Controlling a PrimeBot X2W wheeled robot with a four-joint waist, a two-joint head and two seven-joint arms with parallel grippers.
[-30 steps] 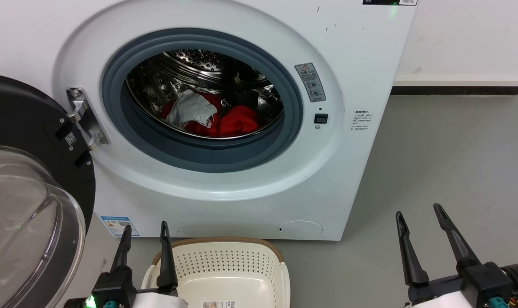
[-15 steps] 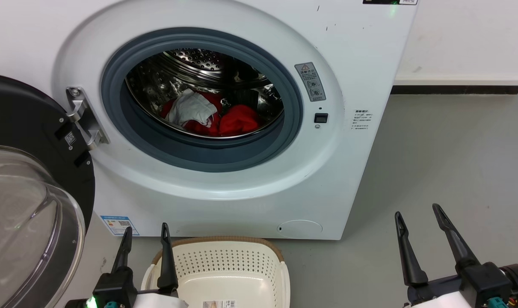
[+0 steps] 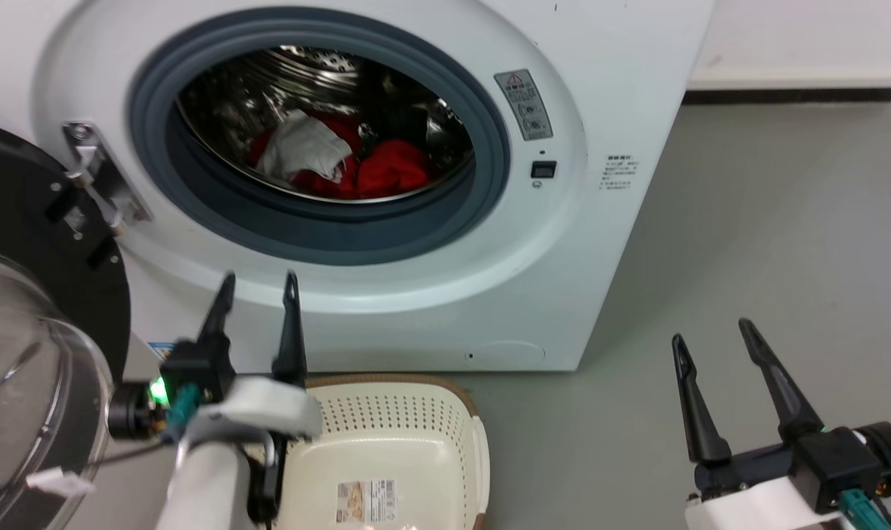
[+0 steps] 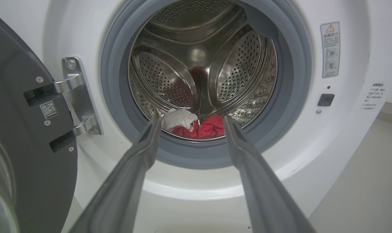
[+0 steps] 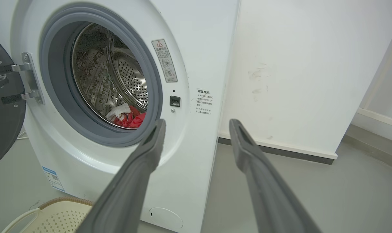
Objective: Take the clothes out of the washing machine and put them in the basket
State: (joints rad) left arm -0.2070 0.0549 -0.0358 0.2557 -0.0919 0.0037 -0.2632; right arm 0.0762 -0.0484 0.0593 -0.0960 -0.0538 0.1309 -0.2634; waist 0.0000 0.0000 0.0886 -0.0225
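1. The washing machine [image 3: 577, 243] is the big white front-loader. Its porthole is wide open, with the grey gasket [image 3: 320, 235] ringing the steel drum [image 4: 196, 64].
2. The door [image 3: 18, 221], black rim with a bulging glass bowl, is swung fully out on the hinge side, at the machine's left edge.
3. The basket [image 3: 393, 380] is cream plastic with holes and a brown rim. It sits on the floor [image 3: 747, 221] tight against the foot of the machine, right under the porthole. Nothing's in it except a label on the bottom.
4. The clothes [image 3: 386, 169] are a red heap with a white cloth part [image 3: 302, 147] on top at the left. They're lying at the bottom of the drum, close behind its front lip.
5. The left gripper [image 3: 260, 278] has its fingers spread apart and isn't holding anything. It's up in front of the machine's front panel just under the gasket, above the basket's back left corner. The clothes are higher and deeper than its tips and not touching them. In the left wrist view the heap sits right in the gap between the two fingers [image 4: 140, 152].
6. The right gripper [image 3: 710, 331] is also spread open and empty. It hangs over bare floor off the machine's right side, well apart from the clothes. In the right wrist view the heap shows to the left of its fingertips.
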